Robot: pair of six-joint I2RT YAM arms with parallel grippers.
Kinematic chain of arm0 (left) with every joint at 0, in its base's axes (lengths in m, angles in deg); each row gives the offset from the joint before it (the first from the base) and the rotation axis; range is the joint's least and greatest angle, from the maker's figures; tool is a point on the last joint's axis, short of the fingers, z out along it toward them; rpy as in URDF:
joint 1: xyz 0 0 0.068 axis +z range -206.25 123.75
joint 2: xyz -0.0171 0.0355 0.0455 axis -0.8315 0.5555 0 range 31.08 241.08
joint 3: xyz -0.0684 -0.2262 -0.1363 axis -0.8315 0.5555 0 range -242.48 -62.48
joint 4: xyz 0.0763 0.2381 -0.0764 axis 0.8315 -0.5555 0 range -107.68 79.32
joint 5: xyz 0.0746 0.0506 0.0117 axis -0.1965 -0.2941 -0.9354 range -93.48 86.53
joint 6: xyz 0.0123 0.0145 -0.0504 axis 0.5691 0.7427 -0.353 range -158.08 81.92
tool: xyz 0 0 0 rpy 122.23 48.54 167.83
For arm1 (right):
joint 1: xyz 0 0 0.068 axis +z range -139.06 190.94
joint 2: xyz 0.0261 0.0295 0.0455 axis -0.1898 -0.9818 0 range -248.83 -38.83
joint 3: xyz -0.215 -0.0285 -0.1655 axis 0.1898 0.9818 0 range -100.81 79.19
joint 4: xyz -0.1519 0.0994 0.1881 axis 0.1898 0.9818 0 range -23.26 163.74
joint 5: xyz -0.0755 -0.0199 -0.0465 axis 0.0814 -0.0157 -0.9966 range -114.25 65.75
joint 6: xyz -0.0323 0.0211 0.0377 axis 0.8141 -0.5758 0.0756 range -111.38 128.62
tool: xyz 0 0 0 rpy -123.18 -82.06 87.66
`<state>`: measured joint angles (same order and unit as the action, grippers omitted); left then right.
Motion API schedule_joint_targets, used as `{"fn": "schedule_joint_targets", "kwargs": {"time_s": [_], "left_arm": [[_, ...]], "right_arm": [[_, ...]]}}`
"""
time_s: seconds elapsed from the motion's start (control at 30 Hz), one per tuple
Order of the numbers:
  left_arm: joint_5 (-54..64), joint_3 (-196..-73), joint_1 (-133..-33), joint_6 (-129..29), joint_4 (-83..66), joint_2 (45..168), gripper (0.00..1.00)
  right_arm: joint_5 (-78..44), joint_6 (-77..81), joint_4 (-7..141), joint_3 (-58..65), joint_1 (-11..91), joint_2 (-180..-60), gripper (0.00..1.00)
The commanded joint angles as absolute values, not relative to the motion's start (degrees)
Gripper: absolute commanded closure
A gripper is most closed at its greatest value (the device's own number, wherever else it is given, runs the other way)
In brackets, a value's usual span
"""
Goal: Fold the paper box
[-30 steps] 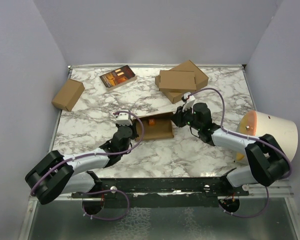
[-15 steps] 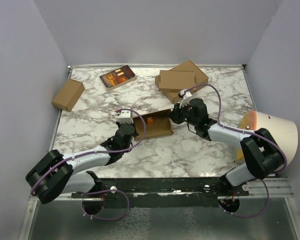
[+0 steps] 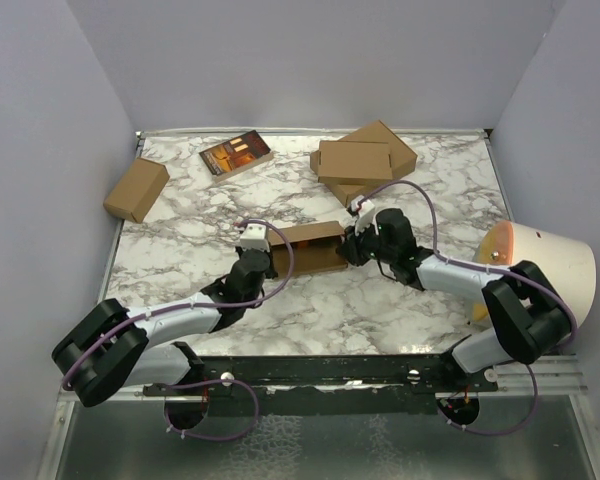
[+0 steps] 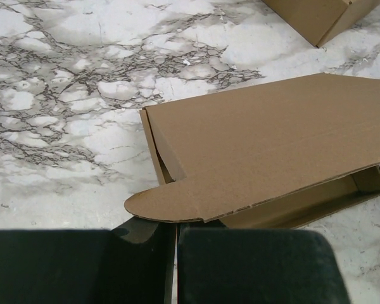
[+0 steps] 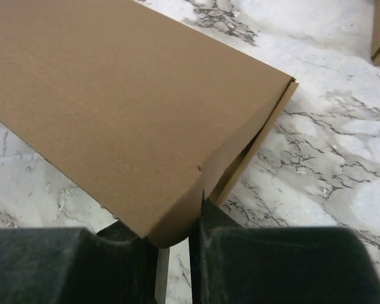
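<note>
Paper box (image 3: 315, 250) half-folded, left hand (image 4: 176, 237) pressed together at its end, right hand (image 5: 177, 244) pinching its flap

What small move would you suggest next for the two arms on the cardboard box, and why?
Probably ease the right gripper down to press the lid of the paper box shut. It pinches the lid's end tab, the lid hangs just above the base with a gap showing, and the shut left gripper sits at the other end.
</note>
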<state>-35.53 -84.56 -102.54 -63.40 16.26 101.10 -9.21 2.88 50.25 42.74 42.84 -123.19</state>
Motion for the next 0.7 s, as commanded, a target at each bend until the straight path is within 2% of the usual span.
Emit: {"fn": "schedule_joint_targets", "kwargs": {"time_s": [0.0,0.17,0.43,0.67], "left_arm": [[-30.19,-83.12,-103.45,-63.08,13.77,101.17,1.00],[-31.20,-82.50,-103.63,-62.07,12.84,100.43,1.00],[-32.33,-82.68,-103.72,-61.50,12.49,101.42,1.00],[-32.92,-83.81,-103.82,-62.41,11.00,102.67,1.00]], "right_arm": [[-5.40,5.72,52.87,42.77,43.55,-122.13,0.83],[-5.42,8.25,56.00,42.27,43.55,-119.83,0.77],[-10.82,14.90,62.95,42.64,43.46,-112.35,0.57],[-12.79,25.85,70.72,42.35,42.95,-108.88,0.56]]}}
